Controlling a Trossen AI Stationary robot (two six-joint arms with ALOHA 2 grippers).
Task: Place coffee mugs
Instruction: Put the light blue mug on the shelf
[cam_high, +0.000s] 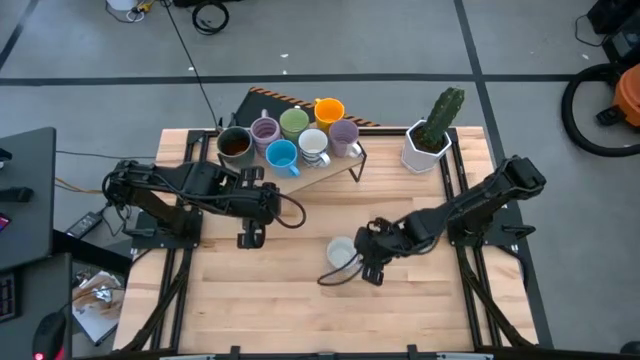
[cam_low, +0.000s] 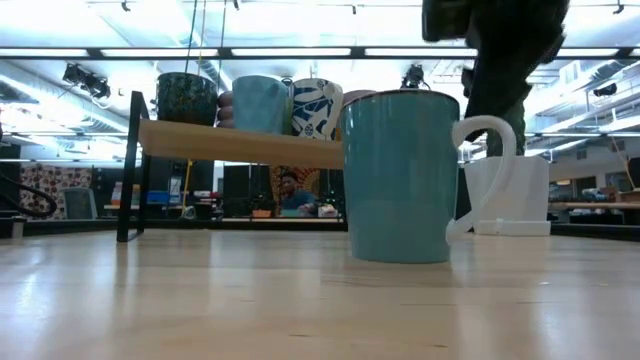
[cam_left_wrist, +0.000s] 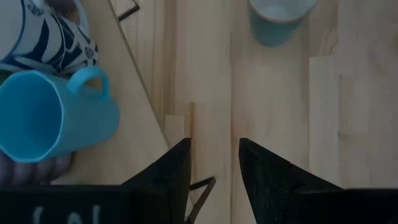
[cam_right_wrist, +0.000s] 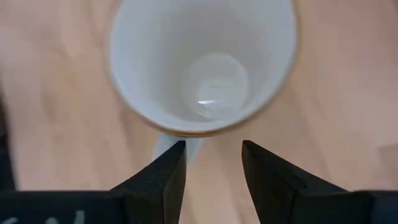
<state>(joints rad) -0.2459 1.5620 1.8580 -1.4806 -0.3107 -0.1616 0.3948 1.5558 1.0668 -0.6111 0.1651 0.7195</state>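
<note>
High view: wooden slat table (cam_high: 260, 300); raised wooden shelf (cam_high: 335, 165) bearing seven ceramic mugs (cam_high: 297, 140). Teal white-lined mug (cam_high: 341, 251) stands alone on the table, right gripper (cam_high: 366, 262) just beside it.

Low view: teal mug upright.

Left wrist view: left gripper (cam_left_wrist: 214, 171) parted, empty, near the shelf.

Right wrist view: right fingers (cam_right_wrist: 165, 171) spread, near the mug's handle, holding nothing.

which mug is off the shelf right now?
The teal, white-lined mug standing alone on the table, just beside the open right gripper. The other seven sit clustered on the raised wooden shelf at the back.
</note>
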